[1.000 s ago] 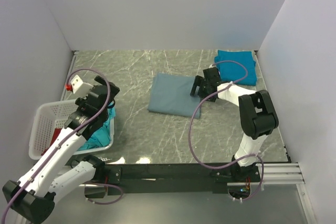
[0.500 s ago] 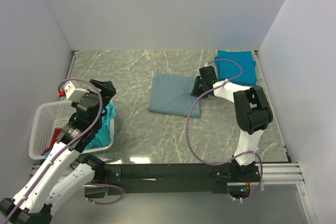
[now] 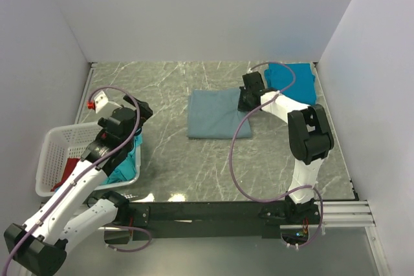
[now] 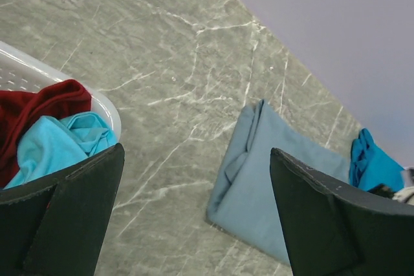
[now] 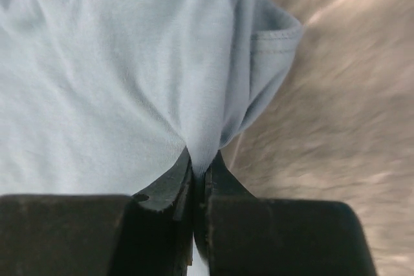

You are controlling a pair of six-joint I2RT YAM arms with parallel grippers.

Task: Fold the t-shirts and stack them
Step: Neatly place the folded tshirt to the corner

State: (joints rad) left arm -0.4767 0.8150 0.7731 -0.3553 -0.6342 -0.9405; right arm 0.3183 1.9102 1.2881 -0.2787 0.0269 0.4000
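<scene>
A folded dusty grey-blue t-shirt (image 3: 217,114) lies mid-table. My right gripper (image 3: 245,103) is shut on its right edge; in the right wrist view the cloth (image 5: 129,69) bunches into a pinch between the closed right gripper (image 5: 200,167) fingers. A folded teal-blue t-shirt (image 3: 294,82) lies at the back right. My left gripper (image 3: 132,119) hovers open by the basket's far corner, holding nothing. The left wrist view looks past the open left gripper (image 4: 194,159) at the grey-blue shirt (image 4: 272,185). Red (image 4: 39,105) and turquoise (image 4: 61,143) shirts lie crumpled in the basket.
The white lattice laundry basket (image 3: 55,143) stands at the left edge of the marble table, its rim (image 4: 107,108) close under my left gripper. Grey walls close in the back and both sides. The right arm's purple cable (image 3: 236,159) loops over the table's front.
My right gripper has closed on the grey-blue shirt's right edge and drawn it slightly back and right. The left arm has swayed a little above the basket, still open.
</scene>
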